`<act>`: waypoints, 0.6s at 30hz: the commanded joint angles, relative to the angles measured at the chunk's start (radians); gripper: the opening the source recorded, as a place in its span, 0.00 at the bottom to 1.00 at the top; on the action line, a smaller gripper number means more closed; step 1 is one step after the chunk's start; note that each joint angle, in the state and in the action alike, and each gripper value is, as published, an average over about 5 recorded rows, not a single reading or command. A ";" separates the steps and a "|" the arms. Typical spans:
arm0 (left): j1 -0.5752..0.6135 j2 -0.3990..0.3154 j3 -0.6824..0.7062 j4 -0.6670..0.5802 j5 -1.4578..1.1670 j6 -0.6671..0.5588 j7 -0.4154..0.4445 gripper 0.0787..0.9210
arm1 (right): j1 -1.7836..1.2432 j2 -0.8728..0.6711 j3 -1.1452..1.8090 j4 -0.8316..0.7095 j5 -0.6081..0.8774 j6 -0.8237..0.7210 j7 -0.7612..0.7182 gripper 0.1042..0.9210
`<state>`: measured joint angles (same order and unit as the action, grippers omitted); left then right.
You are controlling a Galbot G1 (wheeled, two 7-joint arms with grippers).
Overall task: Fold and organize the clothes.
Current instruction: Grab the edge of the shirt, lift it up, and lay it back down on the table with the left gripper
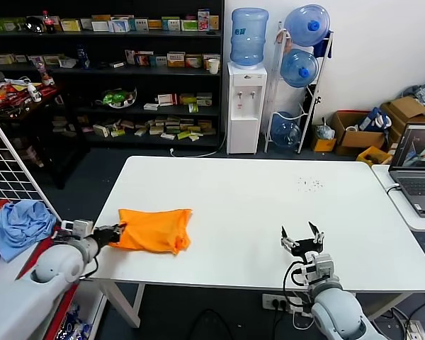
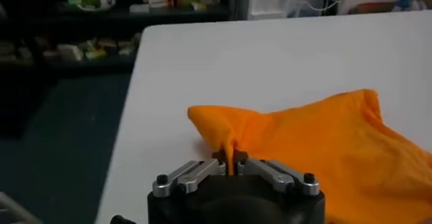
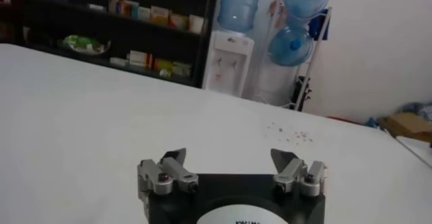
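White table (image 1: 255, 212) with bunched orange T-shirt (image 1: 156, 230)

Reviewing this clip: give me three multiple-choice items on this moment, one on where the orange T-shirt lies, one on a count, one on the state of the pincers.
1. Where on the white table does the orange T-shirt lie?
A. near the robot's left front edge
B. at the far right corner
C. under the laptop

2. How many blue water bottles show by the wall, counting the one on the dispenser?
A. two
B. four
C. six

3. How do the pincers stand?
A. both open
B. left shut on the shirt, right open
C. right shut on the shirt, left open

Answers:
1 A: the head view shows the shirt by the left front edge.
2 B: one sits on the dispenser and three on the rack.
3 B: the left pincer pinches a fold of orange cloth, while the right pincer is spread over bare table.
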<state>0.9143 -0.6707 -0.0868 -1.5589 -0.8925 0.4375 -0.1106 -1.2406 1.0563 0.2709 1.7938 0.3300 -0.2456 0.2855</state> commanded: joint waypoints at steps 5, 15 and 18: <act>-0.149 0.217 -0.010 0.332 0.361 -0.101 0.012 0.07 | 0.010 0.003 -0.023 0.003 -0.009 -0.004 0.008 0.88; -0.239 0.295 0.032 0.247 0.189 -0.062 -0.014 0.07 | 0.051 0.029 -0.052 -0.029 -0.006 0.001 0.004 0.88; -0.214 0.265 0.034 0.151 0.119 -0.041 -0.047 0.07 | 0.052 0.036 -0.053 -0.034 -0.008 0.003 0.004 0.88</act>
<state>0.7476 -0.4519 -0.0663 -1.3282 -0.6704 0.3774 -0.1150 -1.2030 1.0803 0.2298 1.7730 0.3245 -0.2441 0.2900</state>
